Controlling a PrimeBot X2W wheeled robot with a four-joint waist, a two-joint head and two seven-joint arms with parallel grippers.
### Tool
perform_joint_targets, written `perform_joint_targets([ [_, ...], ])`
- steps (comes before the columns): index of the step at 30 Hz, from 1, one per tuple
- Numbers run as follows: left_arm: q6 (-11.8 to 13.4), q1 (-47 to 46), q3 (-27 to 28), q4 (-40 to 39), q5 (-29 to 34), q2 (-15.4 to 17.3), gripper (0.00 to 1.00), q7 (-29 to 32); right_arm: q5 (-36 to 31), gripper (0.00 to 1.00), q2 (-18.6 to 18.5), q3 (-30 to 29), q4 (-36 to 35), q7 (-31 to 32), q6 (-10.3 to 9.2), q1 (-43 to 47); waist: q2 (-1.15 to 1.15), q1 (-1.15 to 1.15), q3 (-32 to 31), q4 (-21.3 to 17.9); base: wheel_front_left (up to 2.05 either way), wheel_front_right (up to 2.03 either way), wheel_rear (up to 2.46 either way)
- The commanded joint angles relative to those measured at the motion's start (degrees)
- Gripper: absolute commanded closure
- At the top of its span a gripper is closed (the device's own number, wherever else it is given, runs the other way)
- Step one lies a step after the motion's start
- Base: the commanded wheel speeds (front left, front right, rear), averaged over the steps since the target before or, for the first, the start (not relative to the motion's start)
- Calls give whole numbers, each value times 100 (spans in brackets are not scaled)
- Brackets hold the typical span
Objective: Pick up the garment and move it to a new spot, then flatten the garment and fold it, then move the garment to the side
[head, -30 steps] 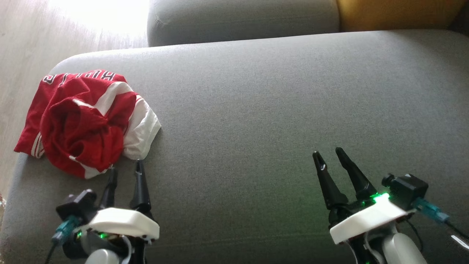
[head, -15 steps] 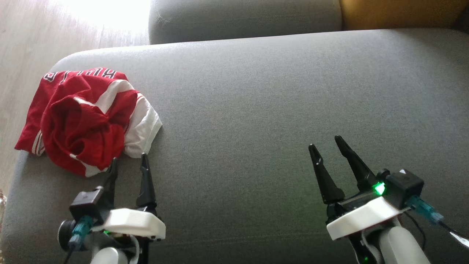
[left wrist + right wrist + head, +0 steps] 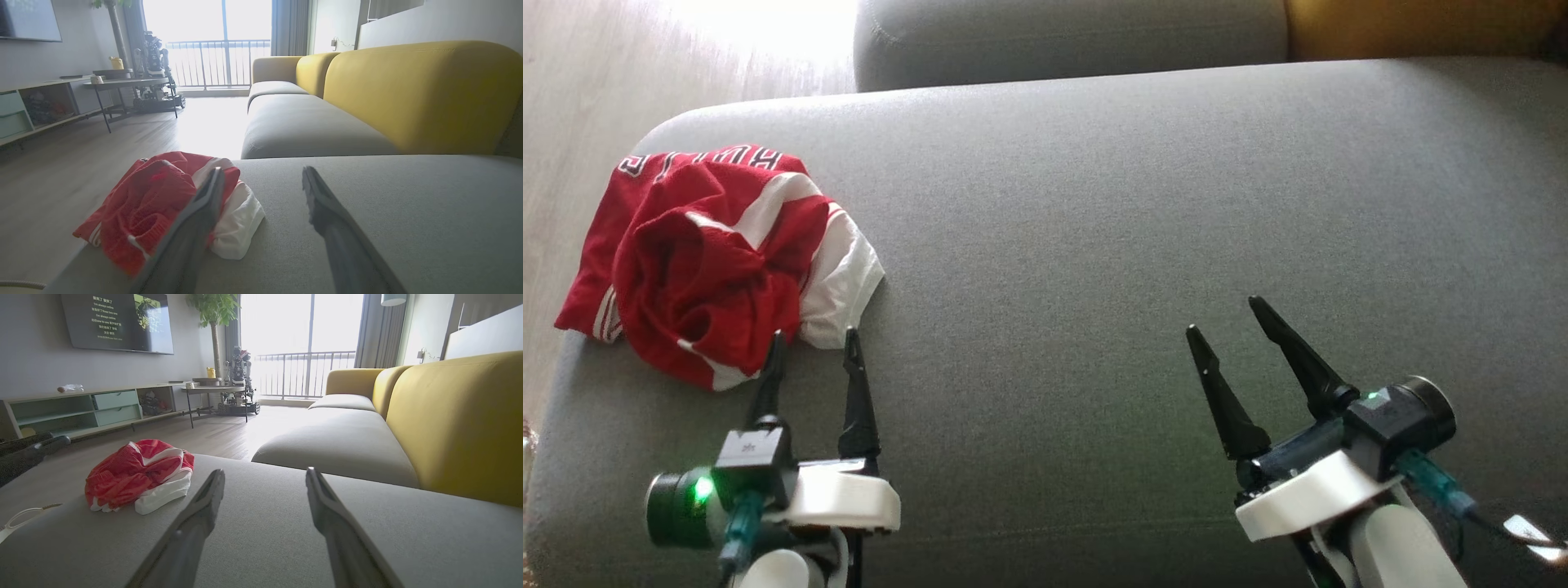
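Floor: in the head view we saw pale wooden floor (image 3: 572, 106) past the seat's left end, washed out by glare toward the top.
Garment: the red-and-white garment (image 3: 719, 261) lay crumpled at the left end of the grey sofa seat (image 3: 1111, 204), reaching its left edge. The dark lettering on its far hem was too small for us to read.
Left gripper: the left gripper (image 3: 814, 333) was released, fingers spread. Its left tip was at the garment's near edge and its right tip over bare seat. We could not tell whether it touched the cloth. In the left wrist view its left finger hid part of the garment.
Right gripper: the right gripper (image 3: 1223, 314) stood well apart to the right, fingers parted, with nothing between them.
Room: the head view gave a yellow strip at its top right. The wrist views showed it as a rounded backrest (image 3: 421, 94), and added a balcony window (image 3: 286, 335), a wall screen (image 3: 118, 320) and a low cabinet (image 3: 81, 408).
Unclear: a dark shape (image 3: 28, 451) at the right wrist view's left edge was cut off, and we could not name it.
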Motion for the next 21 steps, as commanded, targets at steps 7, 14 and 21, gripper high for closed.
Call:
perform_joint_targets([
  [7,133,-287,67,-311,498,48,0,-148,-484,0,-62,220,-349,-170,-1,-309,0,0,-20,29,0,0,0],
  [14,113,-257,146,-258,451,39,0,-148,-350,0,-62,-53,-275,-170,-1,-279,0,0,-38,20,0,0,0],
  [21,80,-245,287,-246,359,-3,0,-148,-197,0,-62,-530,-92,-170,-1,-259,0,0,-36,-13,0,0,0],
])
